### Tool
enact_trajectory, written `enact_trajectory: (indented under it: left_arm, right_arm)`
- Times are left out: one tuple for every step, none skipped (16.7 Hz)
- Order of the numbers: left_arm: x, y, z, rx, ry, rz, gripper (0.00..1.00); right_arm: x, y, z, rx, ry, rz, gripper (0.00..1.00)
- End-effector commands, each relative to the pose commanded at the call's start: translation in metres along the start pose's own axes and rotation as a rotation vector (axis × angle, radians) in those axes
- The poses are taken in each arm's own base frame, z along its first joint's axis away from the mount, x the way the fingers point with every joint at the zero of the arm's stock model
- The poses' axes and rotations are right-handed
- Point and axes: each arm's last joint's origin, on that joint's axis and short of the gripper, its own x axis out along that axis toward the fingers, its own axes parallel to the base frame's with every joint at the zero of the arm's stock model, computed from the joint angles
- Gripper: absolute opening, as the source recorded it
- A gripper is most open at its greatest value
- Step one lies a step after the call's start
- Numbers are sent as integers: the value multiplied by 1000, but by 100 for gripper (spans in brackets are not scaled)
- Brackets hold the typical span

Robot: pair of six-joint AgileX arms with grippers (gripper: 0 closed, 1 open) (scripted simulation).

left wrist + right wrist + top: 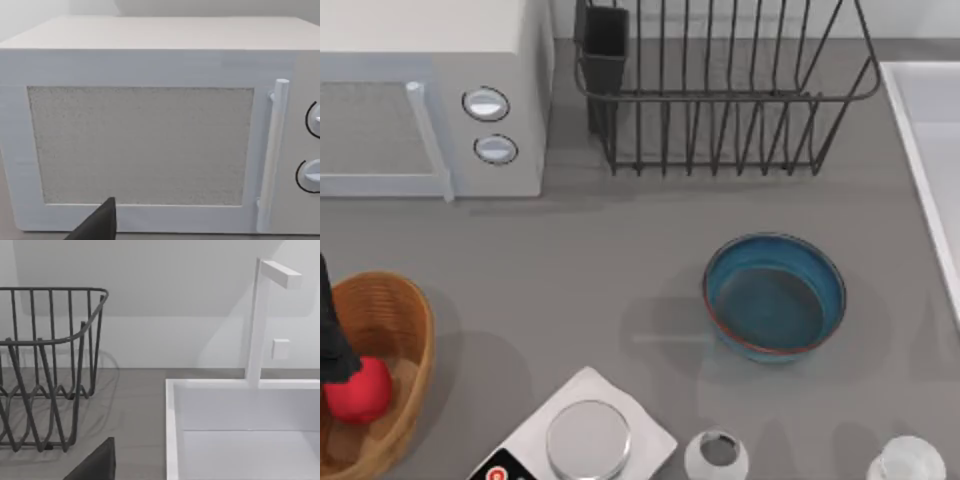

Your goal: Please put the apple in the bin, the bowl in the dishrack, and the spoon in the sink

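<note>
While my left gripper (342, 375) hangs over the bin (395, 310) at the table's left edge, its fingers hold nothing and the apple (360, 390) lies in the bin (just inside the rim). Bowl (775, 297) sits right of centre, nearer my right arm, dishrack (720, 90) beyond it.

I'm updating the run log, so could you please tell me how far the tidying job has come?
Apple: done. The apple sits in the bin at the table's left edge, with the left pincer right at it; it has been let go. Bowl: left to do, as the bowl stands empty on the table in front of the dishrack. Spoon: I cannot locate it; the sink looks empty.
</note>
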Motion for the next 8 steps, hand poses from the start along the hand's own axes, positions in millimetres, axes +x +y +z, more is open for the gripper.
enact_trajectory:
  left_arm:
    - [0,0,0,0,0,0,100]
    - [0,0,0,0,0,0,100]
    - [0,0,0,0,0,0,100]
    - [0,0,0,0,0,0,100]
    - [0,0,0,0,0,0,100]
    - [0,0,0,0,0,0,100]
    - [0,0,0,0,0,0,100]
    - [0,0,0,0,0,0,100]
  right_arm:
    - [0,0,0,0,0,0,100]
    - [0,0,0,0,0,0,100]
    - [0,0,0,0,0,0,100]
    - [0,0,0,0,0,0,100]
    - [0,0,2,3,8,3,100]
    - [0,1,5,8,26,8,100]
    - [0,2,11,16,52,16,100]
    - [1,3,18,26,86,25,100]
